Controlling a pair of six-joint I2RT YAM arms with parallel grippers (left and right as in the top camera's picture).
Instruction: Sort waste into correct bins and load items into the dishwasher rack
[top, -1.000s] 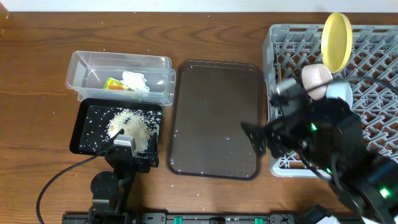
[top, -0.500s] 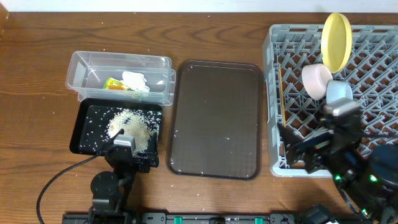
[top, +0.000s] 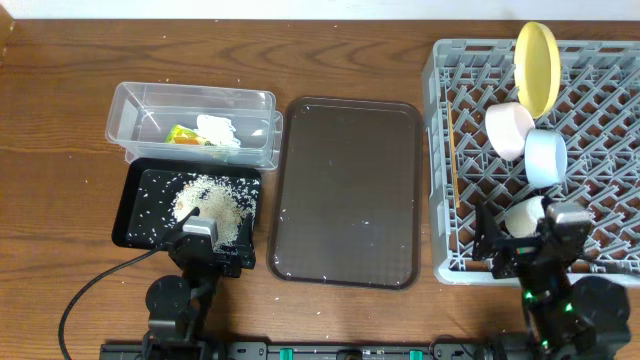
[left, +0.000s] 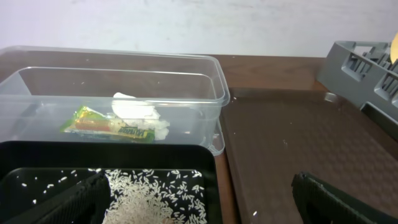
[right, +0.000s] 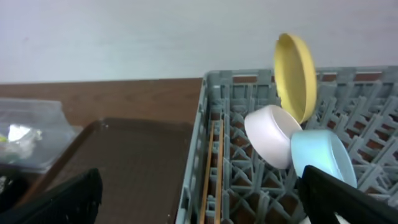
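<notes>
The clear tub (top: 150, 100) holds the green-and-orange wrapper (top: 183, 135) and the white tissue (top: 216, 130); both also show in the left wrist view, wrapper (left: 106, 124) and tissue (left: 134, 109). The black tray (top: 135, 215) holds a heap of rice (top: 208, 203). The grey rack (top: 600, 120) holds the yellow plate (top: 537, 65) on edge, the white bowl (top: 507, 129), the light-blue bowl (top: 546, 158) and the chopsticks (top: 452, 150) along its left wall. My left gripper (left: 199, 208) is open over the black tray's near right corner. My right gripper (right: 199, 202) is open and empty at the rack's front left.
The large dark brown serving tray (top: 348, 190) lies between the bins and the rack, with a few stray rice grains on it. Both arm bases stand at the table's front edge, left (top: 175, 300) and right (top: 560, 310).
My right arm has drawn back from over the brown tray's right edge to the rack's front edge, uncovering the light-blue bowl. The left arm has not moved.
</notes>
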